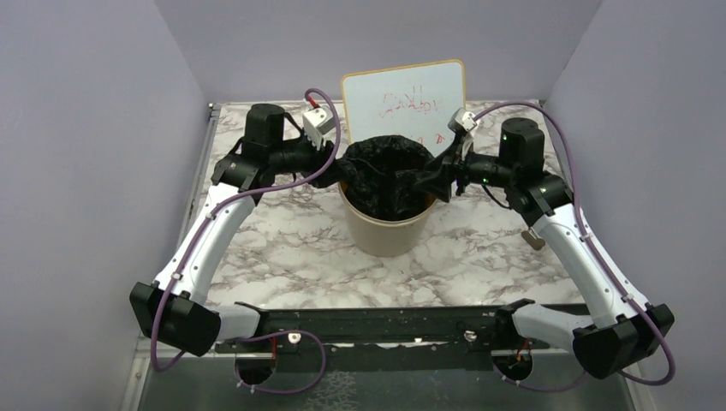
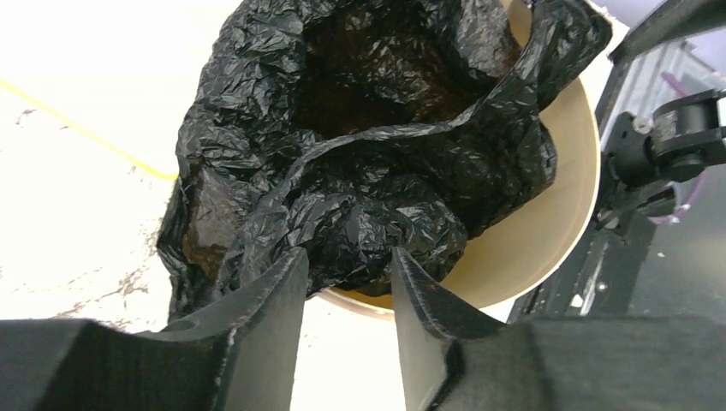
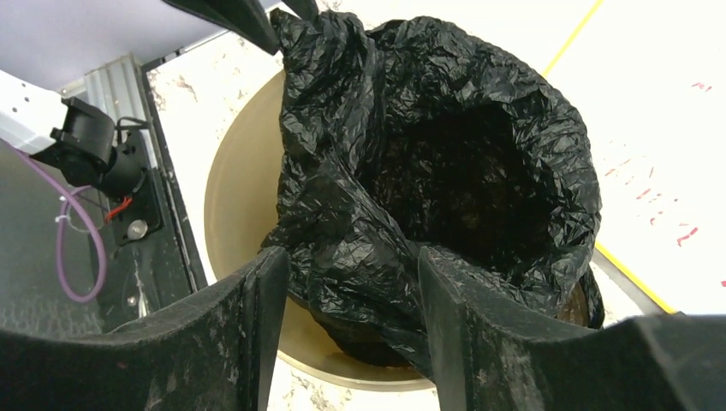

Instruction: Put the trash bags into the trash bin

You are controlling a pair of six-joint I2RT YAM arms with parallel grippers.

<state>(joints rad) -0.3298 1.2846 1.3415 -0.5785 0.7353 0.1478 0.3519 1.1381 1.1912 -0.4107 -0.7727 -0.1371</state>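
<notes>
Illegible red scrawl on whiteboard (image 1: 404, 101)

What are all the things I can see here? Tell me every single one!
table: one, white and grey marble pattern, under everything
trash bin: one, cream, standing in the middle of the table
trash bag: one, shiny black, crumpled in the top of the trash bin, mouth open
whiteboard: one, white with red scribbles, upright behind the bin at the back wall
arms: two, white and black, reaching in from the left and the right
cables: two, purple, running along the arms
left end effector: one, black, at the bag's left edge
right end effector: one, black, at the bag's right edge, bag plastic between its fingers
</notes>
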